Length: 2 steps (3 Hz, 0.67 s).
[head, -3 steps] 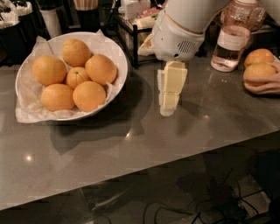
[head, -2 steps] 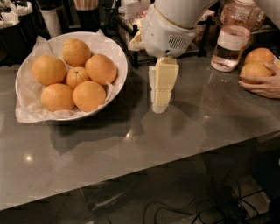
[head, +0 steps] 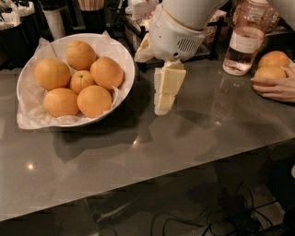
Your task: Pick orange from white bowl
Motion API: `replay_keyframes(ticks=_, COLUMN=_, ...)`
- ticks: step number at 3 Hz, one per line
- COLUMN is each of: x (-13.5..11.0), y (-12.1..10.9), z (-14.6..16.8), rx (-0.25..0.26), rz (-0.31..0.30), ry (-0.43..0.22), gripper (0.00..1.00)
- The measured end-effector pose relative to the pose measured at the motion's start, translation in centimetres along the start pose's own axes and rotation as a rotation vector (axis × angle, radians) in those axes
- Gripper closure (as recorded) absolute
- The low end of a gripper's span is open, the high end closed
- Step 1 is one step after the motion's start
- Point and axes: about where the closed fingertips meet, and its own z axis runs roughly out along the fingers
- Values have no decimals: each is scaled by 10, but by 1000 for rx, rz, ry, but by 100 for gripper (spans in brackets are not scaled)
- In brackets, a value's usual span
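Fingers (head: 171,80) mostly open, empty; gripper (head: 162,109) shifted left over bench (head: 184,152), nearer white bowl (head: 131,69); orange (head: 107,72) not yet grasped.

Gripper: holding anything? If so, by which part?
Nothing is held. The gripper hangs over the counter, right of the white bowl and apart from it. All six oranges lie in the bowl, untouched.

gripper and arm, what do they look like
The gripper, above the counter right of the white bowl, is pale cream-yellow and blocky. It hangs from a rounded white wrist housing with a dotted vent grille, under a smooth white arm.
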Motion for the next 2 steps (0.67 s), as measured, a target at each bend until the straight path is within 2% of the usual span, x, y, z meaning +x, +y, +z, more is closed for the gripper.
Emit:
replay_keyframes(ticks=1, x=0, y=0, z=0, rx=0, rz=0, ry=0, gripper=42)
replay_keyframes(ticks=2, x=-9, y=-13, z=-2, rx=22, rz=-34, ry=6, gripper=65)
